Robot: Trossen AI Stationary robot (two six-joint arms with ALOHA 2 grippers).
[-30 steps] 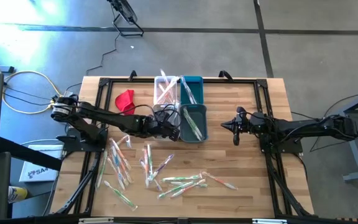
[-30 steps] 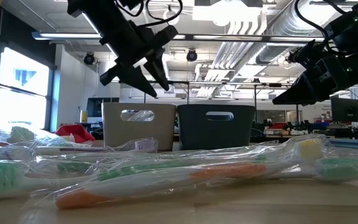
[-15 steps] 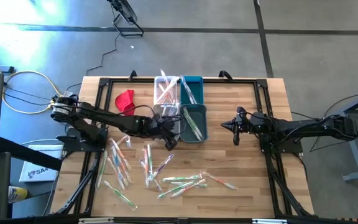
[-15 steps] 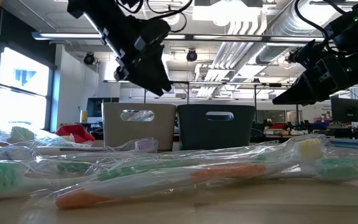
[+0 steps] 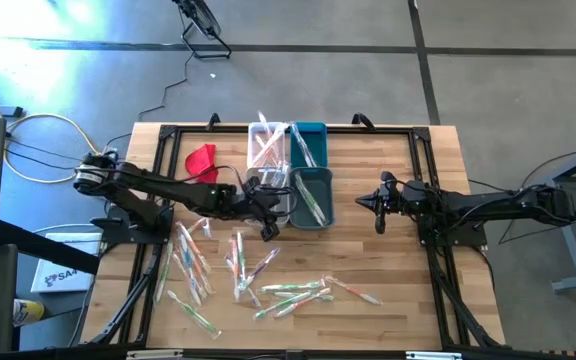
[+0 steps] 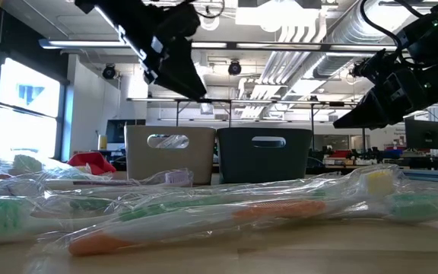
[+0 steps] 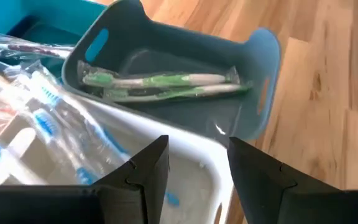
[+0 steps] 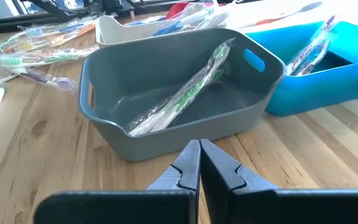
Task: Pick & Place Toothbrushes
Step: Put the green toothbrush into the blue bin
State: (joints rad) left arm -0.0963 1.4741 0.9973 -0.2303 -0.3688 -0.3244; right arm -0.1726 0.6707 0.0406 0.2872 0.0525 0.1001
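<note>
Wooden slats are carrying the whole scene in the high view: the left gripper (image 5: 268, 229) is hanging just beside the near edge of the white bin (image 5: 269, 196), while the right gripper (image 5: 366, 204) is waiting to the right of the grey bin (image 5: 311, 197). Loose wrapped toothbrushes (image 5: 268, 270) are lying scattered on the butcher-block table (image 5: 388, 270) nearer the front, and a red cloth (image 5: 202, 161) is sitting by the far left corner.

Low view: wrapped toothbrushes (image 6: 204, 213) are filling the foreground, and the left gripper (image 6: 175, 68) is hovering above the pale bin (image 6: 169, 154), with nothing showing in it.

Left wrist view: the left fingers (image 7: 143, 169) are standing spread and empty over the white bin's rim (image 7: 185, 152); two green-handled brushes (image 7: 166, 85) are lying in the grey bin (image 7: 263, 74).

Right wrist view: the right fingers (image 8: 190, 163) are pressing together, empty, facing the grey bin (image 8: 166, 124), which is holding wrapped green brushes (image 8: 185, 93).
</note>
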